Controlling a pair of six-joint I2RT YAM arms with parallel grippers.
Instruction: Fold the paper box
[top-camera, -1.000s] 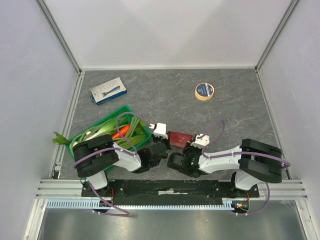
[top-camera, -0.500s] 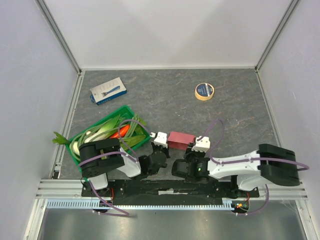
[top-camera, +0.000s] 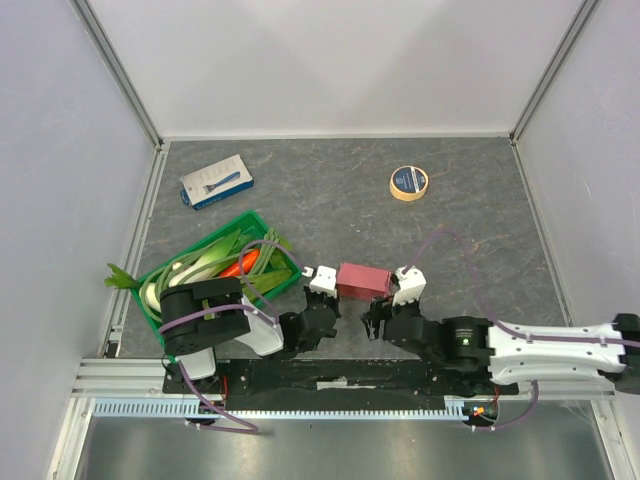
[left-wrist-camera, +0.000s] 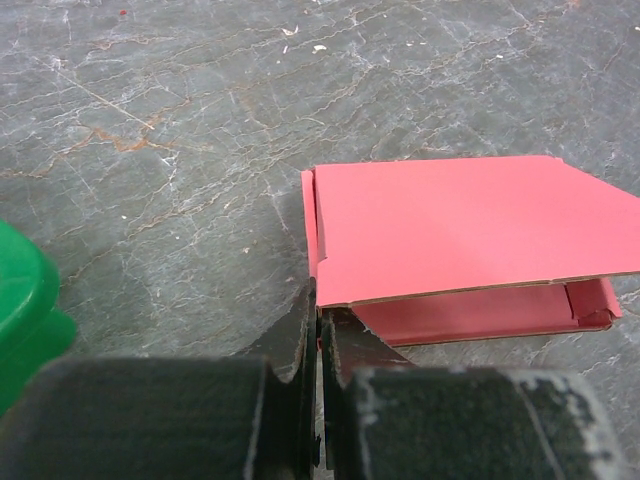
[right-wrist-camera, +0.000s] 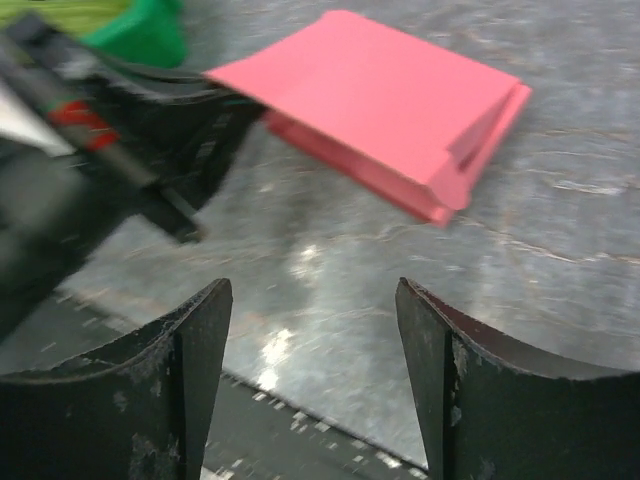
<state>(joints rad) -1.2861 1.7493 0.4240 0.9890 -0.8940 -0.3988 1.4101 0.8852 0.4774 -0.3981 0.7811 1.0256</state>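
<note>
My right wrist view is blurred, so the paper box (right-wrist-camera: 390, 120) and my left arm (right-wrist-camera: 90, 170) look soft. In my left wrist view the green crate (left-wrist-camera: 25, 310) is cut off at the left edge. The label on the far tin (top-camera: 408, 183) is too small to read.

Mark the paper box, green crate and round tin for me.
paper box (top-camera: 362, 280), top external view, middle of its top panel.
green crate (top-camera: 225, 230), top external view, far rim.
round tin (top-camera: 409, 183), top external view, centre of the dark lid.
</note>
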